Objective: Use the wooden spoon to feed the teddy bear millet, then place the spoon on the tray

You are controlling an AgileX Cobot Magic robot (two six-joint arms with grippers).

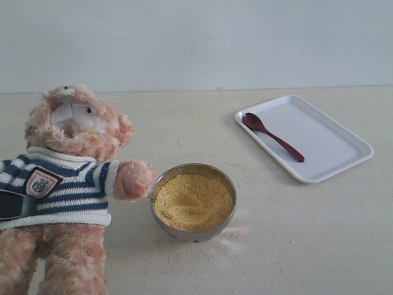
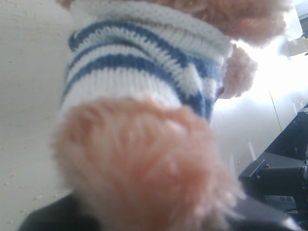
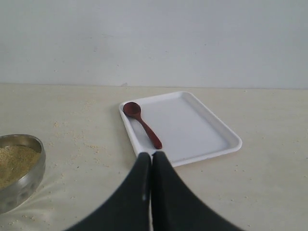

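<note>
Bear (image 1: 67, 184) was upright at the left of the ext. view, head tipped back, muzzle up, striped sweater w/ badge facing the camera. One arm stuck out toward the bowl (image 1: 184, 234), paw right at its rim; couldn't tell if they touched. Bowl stood on the bench (image 1: 295, 246) near the middle, filled nearly to the brim w/ millet (image 1: 192, 201). Stray grains lay on the bench round the bowl and btwn bowl and tray (image 1: 334, 157).

Tray lay flat at the far right, well apart from the bowl, set at an angle to the bench edge. Spoon (image 1: 272, 136) lay inside it, near the long rim on the bowl's side. Its oval end pointed to the far corner, handle running toward the near side. Nothing gripped it.

L tool (image 1: 17, 204) showed only as a dark piece at the left edge of the ext. view, over the bear's other sleeve. In the L wrist view the fluffy paw and sleeve filled the frame, w/ dark tool parts either side at the base. It looked to be pinching the bear's arm.

R tool (image 3: 152, 156) hung above the bench short of the tray, fingers pressed together w/ nothing btwn them, pointing at the tray's near rim.
</note>
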